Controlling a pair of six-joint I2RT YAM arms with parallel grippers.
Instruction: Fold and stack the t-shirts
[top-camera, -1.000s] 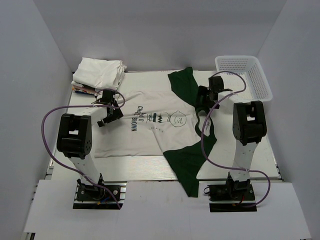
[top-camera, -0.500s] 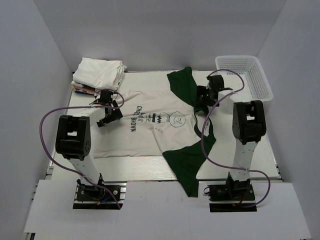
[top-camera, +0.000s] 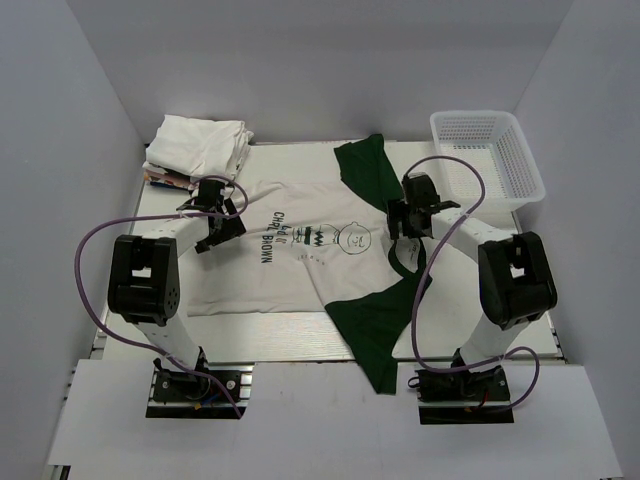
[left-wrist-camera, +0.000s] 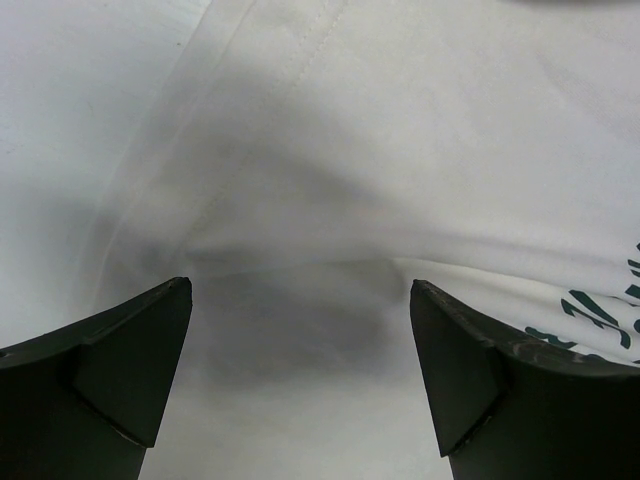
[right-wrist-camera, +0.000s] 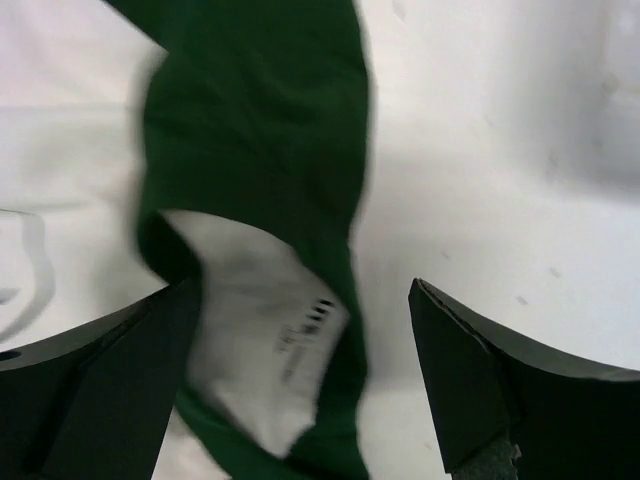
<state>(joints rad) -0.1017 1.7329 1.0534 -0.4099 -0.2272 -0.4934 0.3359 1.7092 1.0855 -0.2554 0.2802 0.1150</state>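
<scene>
Two grippers hang wide open over a spread cartoon-print tee, with a folded pile at far left and a basket at far right.
At the far left corner of the pale table (top-camera: 520, 300) sits the stack of folded whitish t-shirts (top-camera: 200, 145). Just in front of it, the left gripper (left-wrist-camera: 300, 288) has its jaws spread wide over the stitched hem (left-wrist-camera: 300, 60) and holds nothing. Whether it touches the cloth cannot be told. The white t-shirt with dark green sleeves (top-camera: 300, 265) lies flat mid-table; its sideways green print (top-camera: 272, 238) reads "CHARLIE BROWN", the rest is too small. One green sleeve (top-camera: 375, 350) drapes over the near edge. The right gripper (right-wrist-camera: 302, 285), equally wide and empty, sits above the dark green collar (right-wrist-camera: 250, 150), whose white neck label (right-wrist-camera: 300, 330) is illegible. Bare table separates the shirt from the white plastic mesh basket (top-camera: 500, 150).
</scene>
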